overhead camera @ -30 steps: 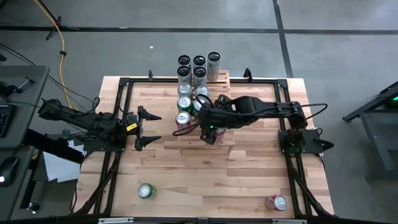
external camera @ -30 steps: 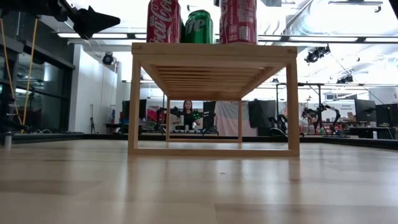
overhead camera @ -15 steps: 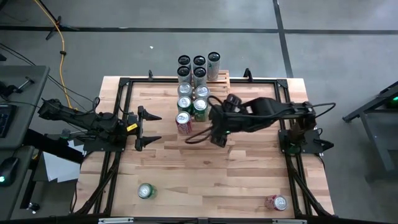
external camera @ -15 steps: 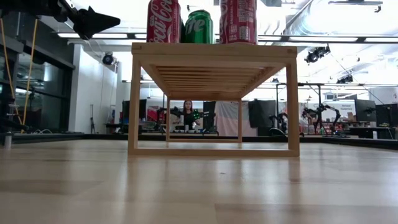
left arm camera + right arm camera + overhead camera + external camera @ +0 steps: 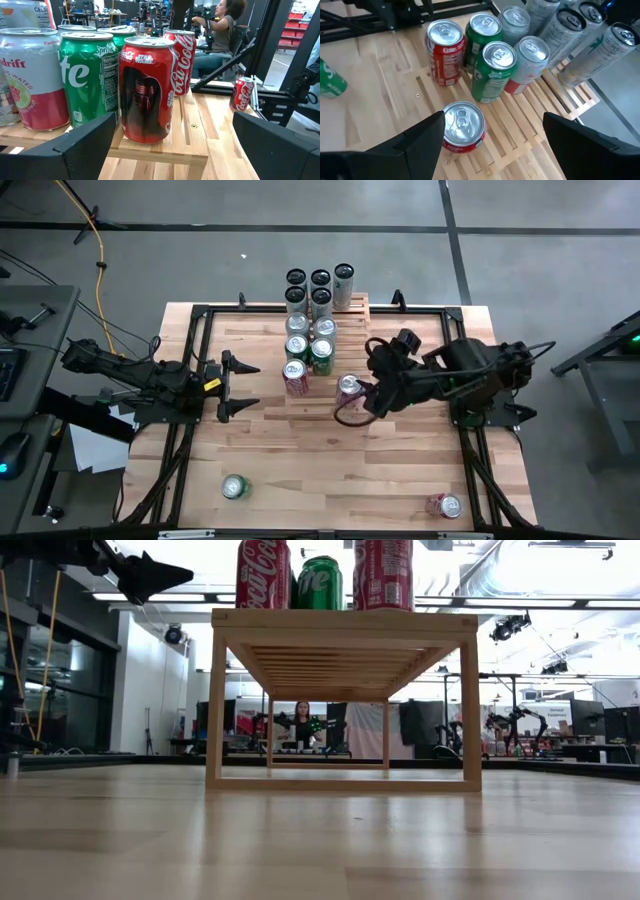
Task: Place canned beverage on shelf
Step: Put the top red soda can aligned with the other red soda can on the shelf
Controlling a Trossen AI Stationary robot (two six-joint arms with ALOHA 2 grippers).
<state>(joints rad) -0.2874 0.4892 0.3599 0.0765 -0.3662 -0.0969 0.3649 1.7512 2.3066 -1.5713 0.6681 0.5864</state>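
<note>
Two loose cans point(image 5: 234, 487) near table edge point(image 5: 330, 530)

Red and green cans point(image 5: 463, 125) (silver tops) on pale shelf point(image 5: 520, 125).

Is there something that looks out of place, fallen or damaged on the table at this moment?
Nothing looks spilled or damaged. The cans on the shelf stand upright, including the red can beside the open right gripper. Only a green can and another red can stand apart, near the table's front edge.
</note>
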